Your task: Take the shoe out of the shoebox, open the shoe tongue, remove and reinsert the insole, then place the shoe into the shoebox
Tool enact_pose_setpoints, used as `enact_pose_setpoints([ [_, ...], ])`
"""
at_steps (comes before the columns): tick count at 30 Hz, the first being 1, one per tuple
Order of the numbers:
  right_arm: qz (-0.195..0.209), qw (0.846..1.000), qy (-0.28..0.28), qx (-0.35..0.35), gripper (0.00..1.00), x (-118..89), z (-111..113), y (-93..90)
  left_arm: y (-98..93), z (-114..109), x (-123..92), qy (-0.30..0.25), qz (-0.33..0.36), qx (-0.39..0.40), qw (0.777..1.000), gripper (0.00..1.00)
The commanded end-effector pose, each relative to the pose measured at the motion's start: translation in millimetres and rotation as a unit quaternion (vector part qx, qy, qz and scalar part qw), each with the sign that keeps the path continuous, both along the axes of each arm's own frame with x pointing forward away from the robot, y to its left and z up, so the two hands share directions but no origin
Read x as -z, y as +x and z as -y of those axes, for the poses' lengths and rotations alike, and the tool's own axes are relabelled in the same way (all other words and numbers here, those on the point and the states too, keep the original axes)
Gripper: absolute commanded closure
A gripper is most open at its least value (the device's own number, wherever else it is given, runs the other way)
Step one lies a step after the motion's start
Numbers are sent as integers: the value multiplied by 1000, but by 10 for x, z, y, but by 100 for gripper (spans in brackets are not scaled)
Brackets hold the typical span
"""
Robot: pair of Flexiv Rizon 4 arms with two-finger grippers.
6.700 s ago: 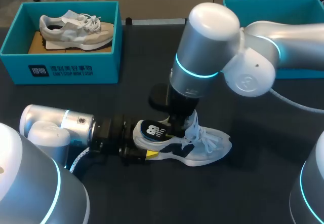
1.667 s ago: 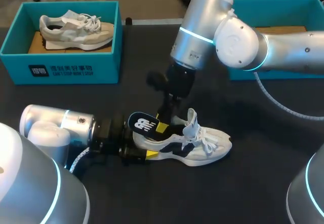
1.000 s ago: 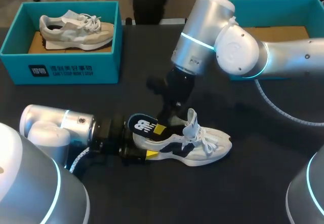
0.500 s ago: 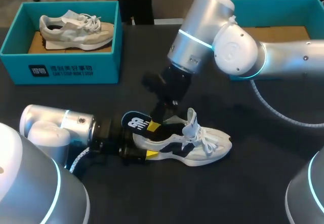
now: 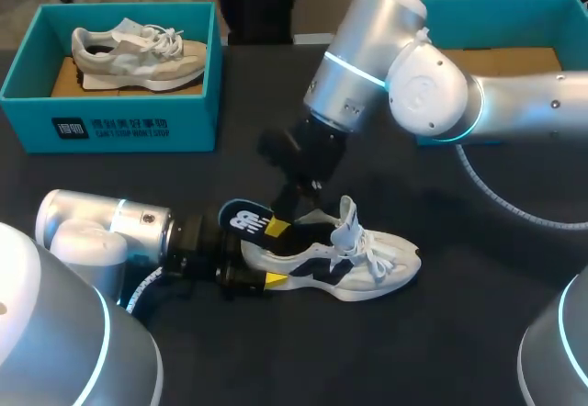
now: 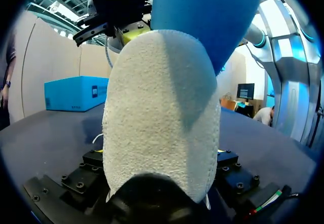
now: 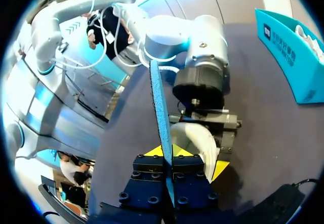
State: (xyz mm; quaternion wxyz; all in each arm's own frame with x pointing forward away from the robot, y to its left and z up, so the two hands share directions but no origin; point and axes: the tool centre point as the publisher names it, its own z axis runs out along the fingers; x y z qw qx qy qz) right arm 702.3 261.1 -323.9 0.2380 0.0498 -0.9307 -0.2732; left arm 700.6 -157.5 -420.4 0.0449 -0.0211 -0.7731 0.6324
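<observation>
Right hand [image 5: 276, 227] clenched on the insole [image 5: 241, 219], heel end raised at the shoe's 9 o'clock. Left hand [image 5: 264, 276] grasps the heel of the shoe [image 5: 367, 264], which lies on the tabletop [image 5: 441, 332], tongue open, shoebox [image 5: 478, 4] at 2 o'clock. Judged remaining: full removal, reinsertion, boxing.

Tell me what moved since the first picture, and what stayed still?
The right gripper, shut on the insole, rose and swung back toward the heel, pulling the insole up out of the white shoe. Earlier it was down inside the shoe. The left gripper kept its hold on the heel, and the shoe stayed in place. The grey shoe stayed in its teal shoebox.
</observation>
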Motion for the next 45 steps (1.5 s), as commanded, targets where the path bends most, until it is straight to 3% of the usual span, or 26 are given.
enact_pose_setpoints([
  [1, 24, 1000, 2, -2, 100, -305, -82, 48, 22, 2, 65, 0, 0, 0, 1000, 100],
  [6, 46, 998, 41, 12, 100, -737, -28, 20, 22, 2, 65, 0, 0, 0, 1000, 100],
  [11, 30, 992, 112, 45, 100, -1177, 73, 46, 22, 2, 65, 0, 0, 0, 1000, 100],
  [28, 28, 993, 102, 49, 100, -1202, 62, 83, 22, 2, 65, 0, 0, 0, 1000, 100],
  [33, 47, 990, 113, 72, 100, -1644, 254, 194, 22, 2, 65, 0, 0, 0, 1000, 100],
  [36, 31, 988, 126, 80, 100, -1949, 357, 244, 22, 2, 65, 0, 0, 0, 1000, 100],
  [39, 33, 989, 125, 75, 100, -2208, 421, 205, 22, 2, 65, 0, 0, 0, 1000, 100],
  [42, 24, 980, 169, 104, 100, -2433, 535, 114, 22, 2, 65, 0, 0, 0, 1000, 100],
  [45, 13, 978, 164, 130, 100, -2491, 565, 78, 22, 2, 65, 0, 0, 0, 1000, 100],
])
